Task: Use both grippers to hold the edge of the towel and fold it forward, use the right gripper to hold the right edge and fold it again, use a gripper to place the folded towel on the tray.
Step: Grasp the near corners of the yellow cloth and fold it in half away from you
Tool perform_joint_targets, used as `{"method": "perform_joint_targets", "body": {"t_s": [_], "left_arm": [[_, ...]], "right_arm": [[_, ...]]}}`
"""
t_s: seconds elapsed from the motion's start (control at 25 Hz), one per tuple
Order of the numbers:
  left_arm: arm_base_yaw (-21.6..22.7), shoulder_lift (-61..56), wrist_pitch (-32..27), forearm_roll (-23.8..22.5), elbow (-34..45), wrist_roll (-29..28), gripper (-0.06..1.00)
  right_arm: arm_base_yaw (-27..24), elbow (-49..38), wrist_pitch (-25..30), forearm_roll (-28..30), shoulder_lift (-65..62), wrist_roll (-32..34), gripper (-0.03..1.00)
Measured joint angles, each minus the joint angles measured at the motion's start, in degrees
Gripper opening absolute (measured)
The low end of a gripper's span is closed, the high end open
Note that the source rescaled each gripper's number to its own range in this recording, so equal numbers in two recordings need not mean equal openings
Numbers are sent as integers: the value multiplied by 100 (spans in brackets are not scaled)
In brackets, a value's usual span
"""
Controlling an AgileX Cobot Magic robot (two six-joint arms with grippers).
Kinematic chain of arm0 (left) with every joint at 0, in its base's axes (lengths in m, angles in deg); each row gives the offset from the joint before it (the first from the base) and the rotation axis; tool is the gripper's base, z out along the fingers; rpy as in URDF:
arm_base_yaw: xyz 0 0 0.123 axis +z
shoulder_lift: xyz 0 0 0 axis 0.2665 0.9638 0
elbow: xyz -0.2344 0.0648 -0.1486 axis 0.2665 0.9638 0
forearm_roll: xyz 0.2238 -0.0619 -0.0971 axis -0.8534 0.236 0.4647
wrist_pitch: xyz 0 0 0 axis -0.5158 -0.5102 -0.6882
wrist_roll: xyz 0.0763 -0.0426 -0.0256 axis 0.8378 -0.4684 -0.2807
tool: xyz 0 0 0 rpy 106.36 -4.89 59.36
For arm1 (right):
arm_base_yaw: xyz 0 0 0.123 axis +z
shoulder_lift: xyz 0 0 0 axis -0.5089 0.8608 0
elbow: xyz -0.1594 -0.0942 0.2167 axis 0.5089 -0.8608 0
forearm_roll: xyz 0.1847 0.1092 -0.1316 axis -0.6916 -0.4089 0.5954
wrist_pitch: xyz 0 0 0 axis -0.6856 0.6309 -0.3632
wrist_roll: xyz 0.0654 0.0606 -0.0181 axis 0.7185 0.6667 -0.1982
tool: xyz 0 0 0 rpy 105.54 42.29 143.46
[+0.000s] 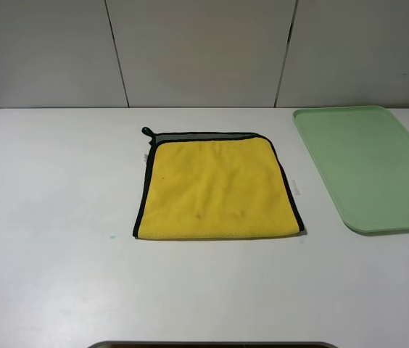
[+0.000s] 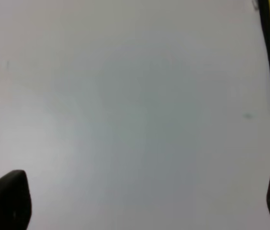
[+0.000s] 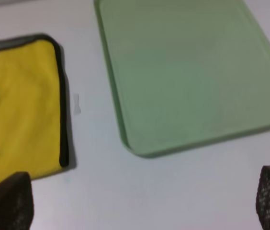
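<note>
Yellow towel (image 1: 219,188) lies flat on the white table (image 1: 52,232), black edge (image 1: 141,190) down both sides and a grey strip along its far side, apart from the green tray (image 1: 368,170) to its right. The left gripper (image 2: 142,201) hangs over the table beside the towel, jaws spread wide and empty. The right gripper (image 3: 140,201), jaws equally wide and empty, hangs over the gap between towel and tray.

A plain white surface (image 1: 59,217) fills most of the high view, matte and evenly lit, with only faint, soft shadows. Its far edge meets a wall (image 1: 197,51) of pale off-white panels, divided by a left seam (image 1: 117,54) and a right seam (image 1: 286,54), thin dark lines leaning apart toward the top. A dark rounded strip (image 1: 212,344) shows at the near edge; what it is cannot be told.
</note>
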Motion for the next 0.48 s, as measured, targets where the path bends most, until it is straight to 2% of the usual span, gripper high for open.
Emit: {"method": "perform_joint_targets", "body": {"t_s": [0.16, 0.48], "left_arm": [[-17, 659, 186, 0, -115, 584, 99], [-524, 1577, 756, -16, -400, 1350, 98]], "right_arm": [[0, 414, -136, -12, 793, -209, 100], [0, 1374, -548, -29, 2495, -1129, 100]]}}
